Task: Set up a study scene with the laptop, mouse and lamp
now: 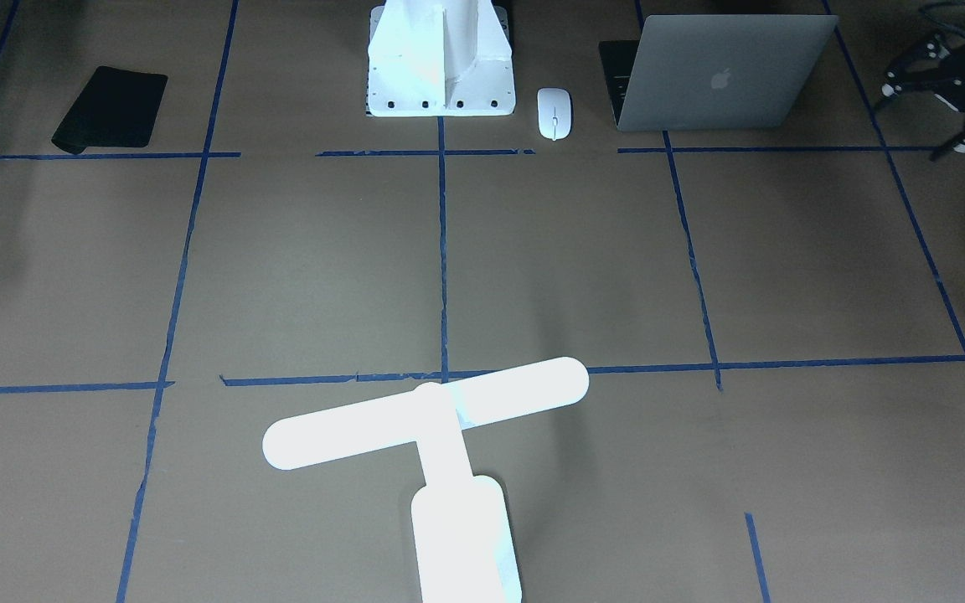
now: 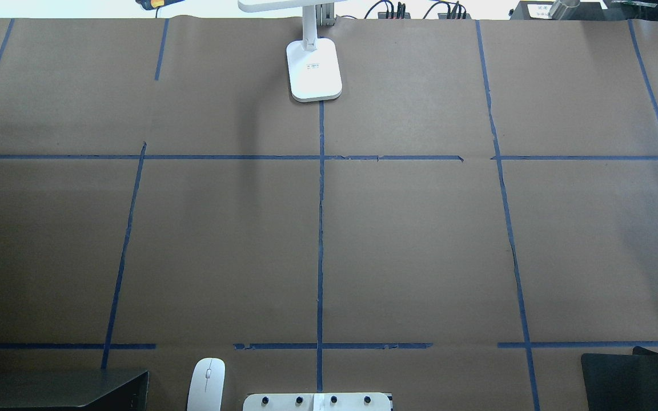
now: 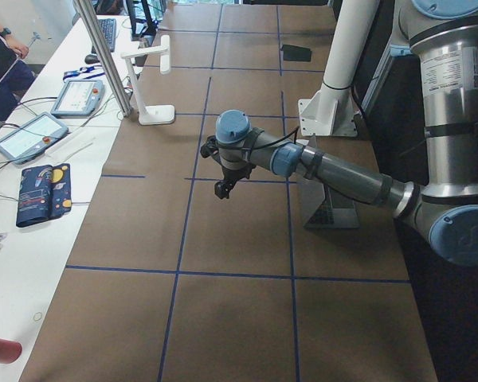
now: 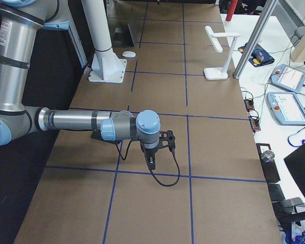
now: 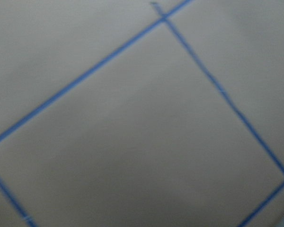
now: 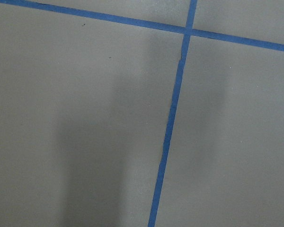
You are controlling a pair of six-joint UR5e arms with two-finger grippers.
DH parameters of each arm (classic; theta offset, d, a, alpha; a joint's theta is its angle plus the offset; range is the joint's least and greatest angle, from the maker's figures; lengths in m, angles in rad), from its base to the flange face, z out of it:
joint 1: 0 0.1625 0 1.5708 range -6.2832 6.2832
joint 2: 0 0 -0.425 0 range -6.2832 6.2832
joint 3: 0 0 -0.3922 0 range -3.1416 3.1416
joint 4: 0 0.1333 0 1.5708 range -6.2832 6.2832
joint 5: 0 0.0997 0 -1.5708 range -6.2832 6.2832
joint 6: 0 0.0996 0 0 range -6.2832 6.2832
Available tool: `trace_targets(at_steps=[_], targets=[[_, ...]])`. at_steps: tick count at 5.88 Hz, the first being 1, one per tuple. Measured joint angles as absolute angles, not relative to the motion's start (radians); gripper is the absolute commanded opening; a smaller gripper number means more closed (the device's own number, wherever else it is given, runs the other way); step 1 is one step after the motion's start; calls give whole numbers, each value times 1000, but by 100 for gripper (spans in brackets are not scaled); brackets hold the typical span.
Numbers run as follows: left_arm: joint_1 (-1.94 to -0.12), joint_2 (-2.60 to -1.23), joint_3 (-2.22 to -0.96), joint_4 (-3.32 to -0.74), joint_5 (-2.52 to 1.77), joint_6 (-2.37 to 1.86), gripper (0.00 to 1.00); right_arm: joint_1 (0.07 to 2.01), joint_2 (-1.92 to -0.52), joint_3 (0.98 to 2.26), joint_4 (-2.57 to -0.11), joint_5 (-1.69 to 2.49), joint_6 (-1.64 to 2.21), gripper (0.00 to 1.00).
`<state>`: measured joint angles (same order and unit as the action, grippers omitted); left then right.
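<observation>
White T-shaped lamp [image 1: 447, 435] stands upright on oblong base.

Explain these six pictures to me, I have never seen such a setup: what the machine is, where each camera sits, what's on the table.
This is a robot with two jointed arms, each ending in a two-finger gripper. Two pictures look down on the table, one from across it, one from behind the robot. Two look along it from its ends: one shows the left gripper near, the other the right gripper. The last two come from cameras on the wrists and show only bare table. On it sit an open laptop, a mouse beside it, a lamp, a black pad and a white pedestal. Neither gripper appears to hold anything; both hang above the table.
</observation>
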<state>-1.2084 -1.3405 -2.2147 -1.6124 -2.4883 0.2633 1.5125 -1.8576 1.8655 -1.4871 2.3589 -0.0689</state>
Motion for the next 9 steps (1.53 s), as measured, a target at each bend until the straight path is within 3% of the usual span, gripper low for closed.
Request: trace_targets(at_steps=[3,9], targets=[[-974,-1246,-2459,-1623,-2472,259,100,1513,-1857,1862,-1486,2355,-69,100],[-680,-1139,-2487,-1670,-2338,256,98,1513,-1856,1857,-1486,2354,-69,100]])
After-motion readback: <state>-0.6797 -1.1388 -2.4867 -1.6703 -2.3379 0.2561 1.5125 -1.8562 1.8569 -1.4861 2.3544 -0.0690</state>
